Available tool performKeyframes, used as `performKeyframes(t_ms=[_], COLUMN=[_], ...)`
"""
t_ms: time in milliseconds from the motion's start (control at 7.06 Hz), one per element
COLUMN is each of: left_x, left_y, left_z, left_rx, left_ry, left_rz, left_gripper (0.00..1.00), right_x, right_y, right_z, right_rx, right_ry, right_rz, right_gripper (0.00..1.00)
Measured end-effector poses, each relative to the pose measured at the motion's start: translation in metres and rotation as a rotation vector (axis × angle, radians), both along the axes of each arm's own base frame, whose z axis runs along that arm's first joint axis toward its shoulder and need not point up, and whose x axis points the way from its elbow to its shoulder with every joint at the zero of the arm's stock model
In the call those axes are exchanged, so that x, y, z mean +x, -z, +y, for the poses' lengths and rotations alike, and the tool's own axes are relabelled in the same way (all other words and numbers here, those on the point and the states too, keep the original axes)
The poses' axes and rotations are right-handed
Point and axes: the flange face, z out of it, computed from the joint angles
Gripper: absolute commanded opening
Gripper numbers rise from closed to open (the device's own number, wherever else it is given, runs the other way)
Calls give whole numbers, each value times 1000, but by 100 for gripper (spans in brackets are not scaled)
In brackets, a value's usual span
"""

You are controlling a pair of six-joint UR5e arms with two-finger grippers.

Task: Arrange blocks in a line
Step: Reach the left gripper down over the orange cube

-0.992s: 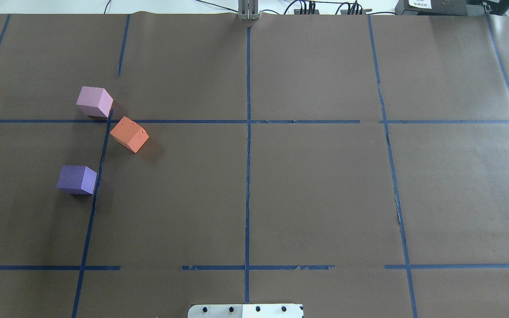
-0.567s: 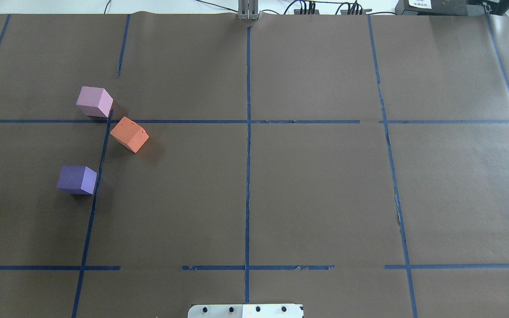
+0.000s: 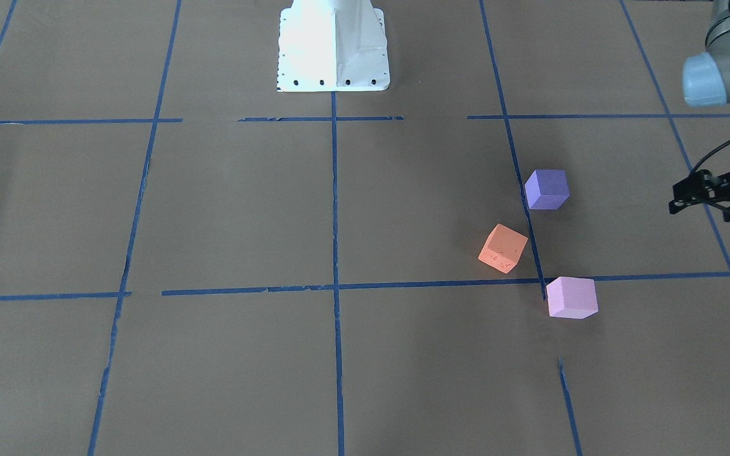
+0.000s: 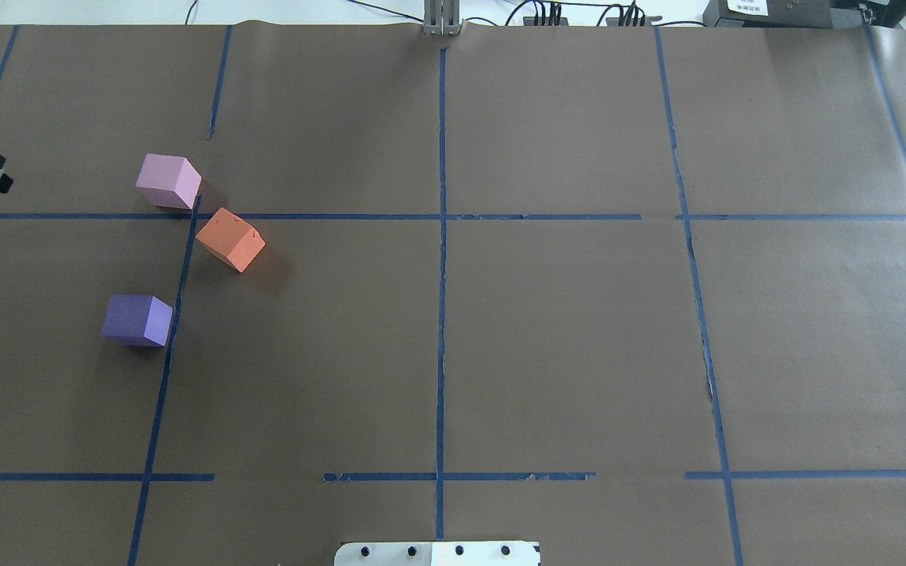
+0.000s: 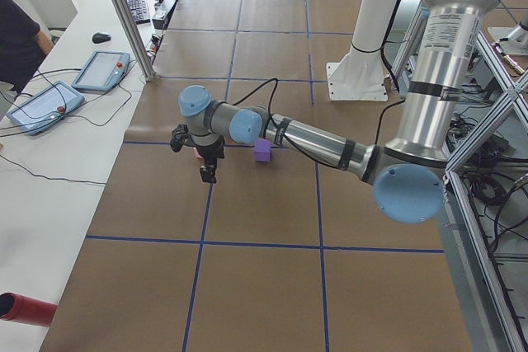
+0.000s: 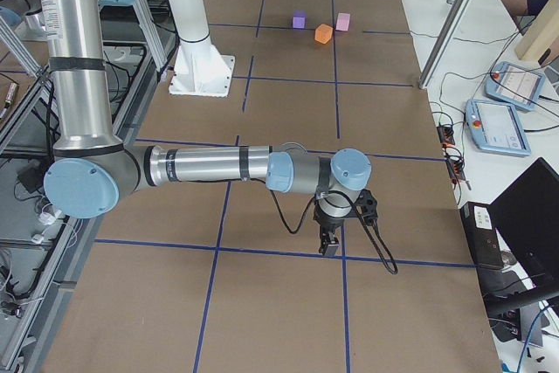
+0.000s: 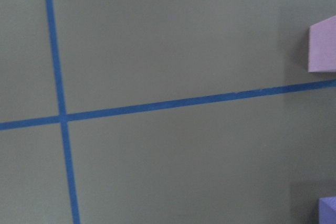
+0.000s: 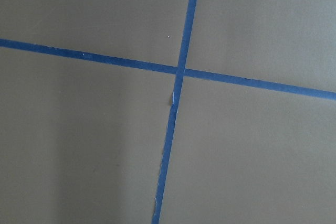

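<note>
Orange block [image 4: 230,240] sits turned diagonal to the blue tape lines [image 4: 441,314]

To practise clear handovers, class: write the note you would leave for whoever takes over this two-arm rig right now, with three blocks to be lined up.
Grippers: the left gripper hovers over the table beside the blocks and holds none of them. The right gripper is far off at the other end, also without a block. Both are open.
Things: the lilac-pink block, orange block and purple block lie apart on the robot's left half.
Done: nothing.
Left: the orange block sits off to one side, askew. Bring all three into line.
</note>
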Motion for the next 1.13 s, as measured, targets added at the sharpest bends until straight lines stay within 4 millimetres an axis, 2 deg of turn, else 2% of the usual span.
performKeyframes(t_ms=[142,283,708,1133], left_x=[31,54,114,176], left_y=[24,41,90,121], left_z=[-5,-6,0,18], left_rx=[28,44,104,216], left_ry=[-34,-54,-76,-154], left_rz=[11,18,16,63], left_gripper=[100,100,100,100], right_x=[0,0,0,0], right_y=[0,0,0,0], right_z=[0,0,0,0], right_rx=[0,0,0,0], right_ry=[0,0,0,0], right_rz=[0,0,0,0], right_gripper=[100,100,100,100])
